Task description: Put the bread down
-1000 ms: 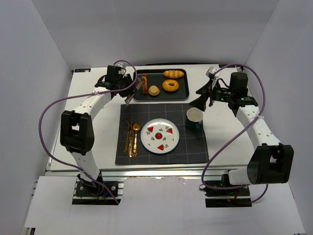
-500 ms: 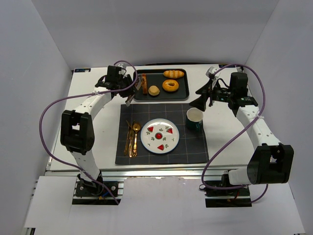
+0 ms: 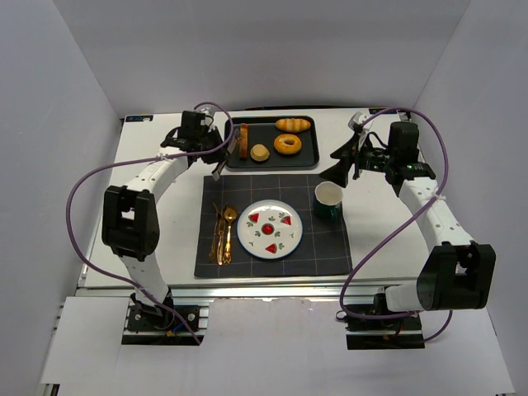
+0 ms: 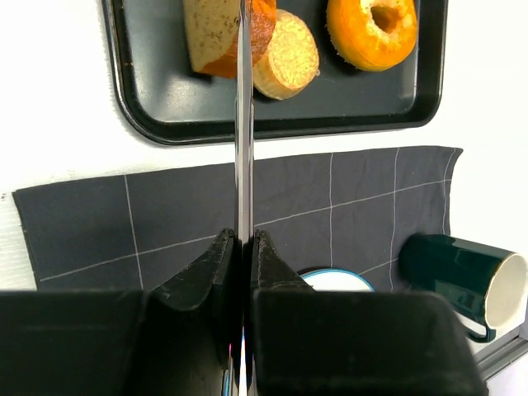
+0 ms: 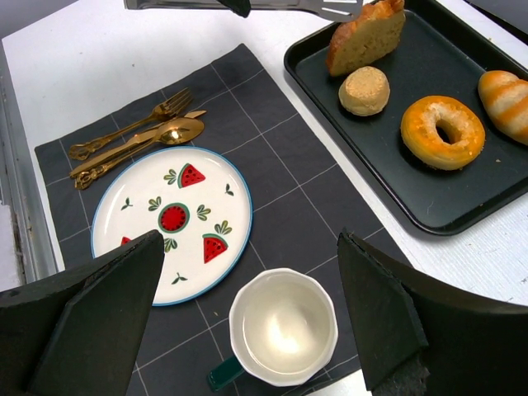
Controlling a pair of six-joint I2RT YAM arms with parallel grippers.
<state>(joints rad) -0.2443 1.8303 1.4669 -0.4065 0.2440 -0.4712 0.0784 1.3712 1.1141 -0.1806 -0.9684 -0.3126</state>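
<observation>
Risk sits mostly at the left: left tool (image 4: 245, 243) is clenched on a thin metal utensil (image 4: 245, 124), seen edge-on, whose far end reaches the bread (image 4: 216, 33); we cannot tell if it touches. Bread is in the tray (image 4: 346, 103), at its left end, propped tilted on its crust rather than lying flat. We judge a nudge from the blade could tip it over, or shove it into the small round bun (image 4: 287, 56) just beside it, instead of getting under it. Narrow pinch on a long utensil also means it could twist in the tool under load, and a slice balanced on a flat blade may slide off on the carry across the placemat (image 3: 322, 247). Containers, left to right: tray holds the bread, the round bun, a ring doughnut (image 5: 442, 132) and a glossy roll (image 5: 505, 99). Watermelon-print plate (image 5: 132, 227) on the placemat holds no food and is likely the drop spot, with gold cutlery (image 5: 136, 140) just beside it on its left. Green mug (image 5: 283, 326) near the plate's right has nothing in it; a wide swing could clip it. Further over, right tool (image 5: 249, 239) hangs released above the mug, fingers spread, gripping nothing.
</observation>
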